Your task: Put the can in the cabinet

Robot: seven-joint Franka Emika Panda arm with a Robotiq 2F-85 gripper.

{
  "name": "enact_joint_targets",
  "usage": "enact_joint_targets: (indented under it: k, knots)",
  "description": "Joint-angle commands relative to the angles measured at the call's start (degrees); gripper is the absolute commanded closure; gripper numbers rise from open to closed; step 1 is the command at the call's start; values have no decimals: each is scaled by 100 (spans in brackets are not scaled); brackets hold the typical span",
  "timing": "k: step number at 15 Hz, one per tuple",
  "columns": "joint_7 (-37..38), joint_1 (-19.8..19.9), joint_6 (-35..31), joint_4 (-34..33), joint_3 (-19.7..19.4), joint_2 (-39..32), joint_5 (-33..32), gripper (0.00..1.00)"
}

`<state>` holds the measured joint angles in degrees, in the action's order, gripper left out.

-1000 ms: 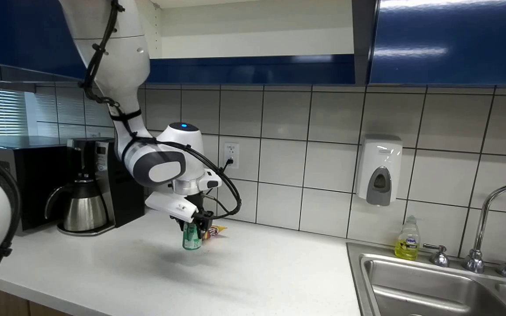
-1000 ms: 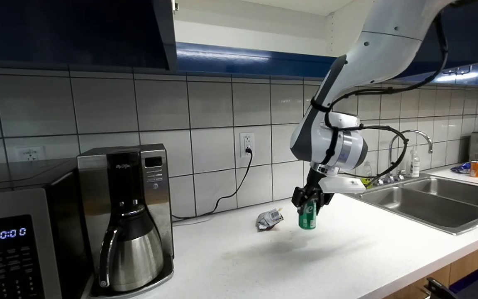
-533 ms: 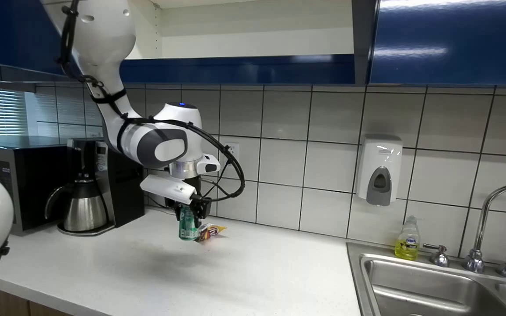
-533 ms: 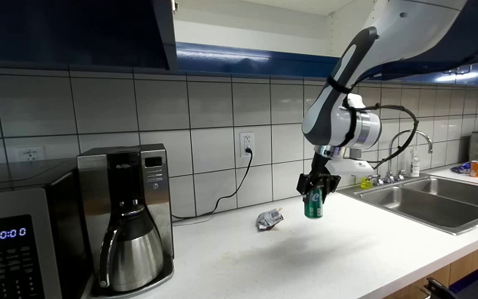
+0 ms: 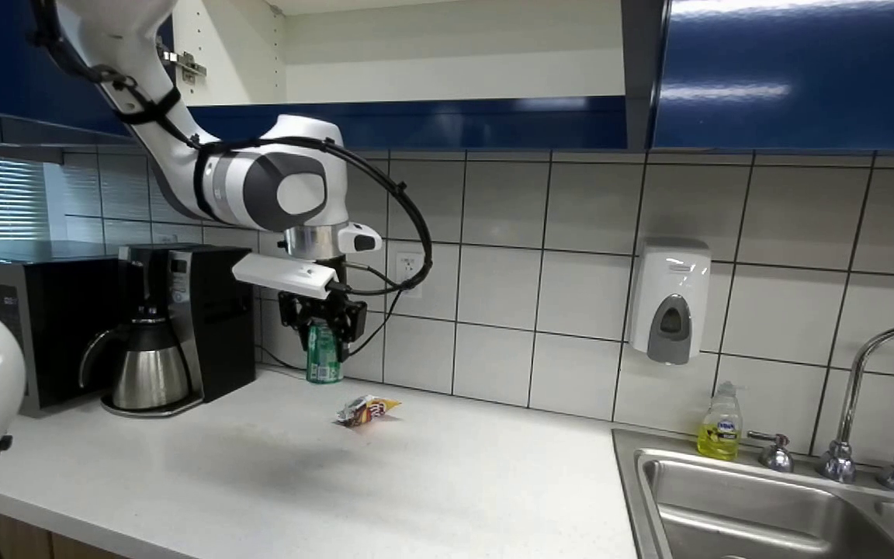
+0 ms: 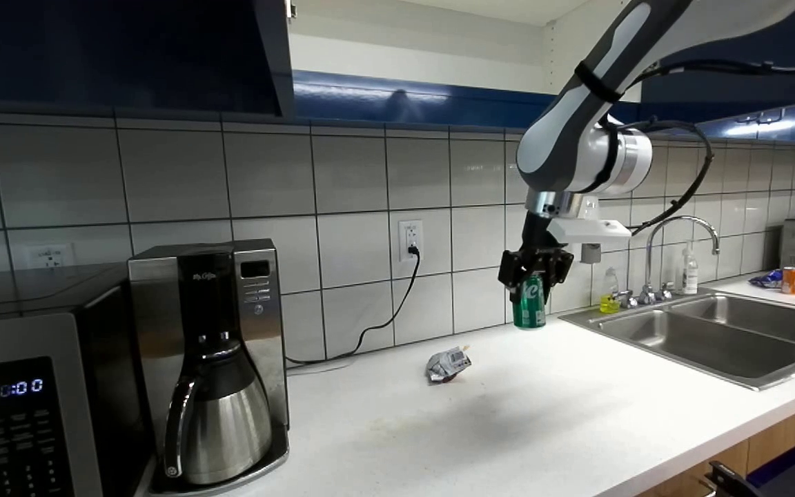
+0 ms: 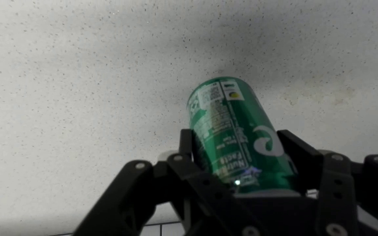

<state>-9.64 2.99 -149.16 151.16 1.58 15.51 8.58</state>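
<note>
The can (image 5: 323, 359), teal-green, hangs upright above the white counter in both exterior views (image 6: 530, 312). My gripper (image 5: 328, 340) points down and is shut on the can's upper part, as also shows in an exterior view (image 6: 531, 290). In the wrist view the two black fingers (image 7: 235, 136) press on either side of the can (image 7: 230, 119); its pale top is mostly hidden by the gripper. The cabinet (image 5: 431, 123), with glossy dark-blue fronts, stands open above and shows its cream interior in both exterior views (image 6: 418, 100). The can is well below the cabinet's bottom edge.
A crumpled wrapper (image 5: 366, 410) lies on the counter below the can. A coffee maker (image 6: 204, 373) and microwave (image 6: 25, 386) stand at one end, the sink (image 5: 742, 501) at the other. A dark cabinet panel (image 6: 114, 55) hangs overhead. A soap dispenser (image 5: 670, 303) is on the tiles.
My gripper has risen with the can, from just above the counter to higher over it. The wrapper, partly hidden before in an exterior view, now shows fully.
</note>
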Motion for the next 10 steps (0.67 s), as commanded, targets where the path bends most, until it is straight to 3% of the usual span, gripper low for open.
enact_joint_targets:
  k: [1,10]
  knots:
    - [324,-147,783,-48,-89,747,-221,59]
    - [503,-281,2156,-391,-119,1943,-135,59]
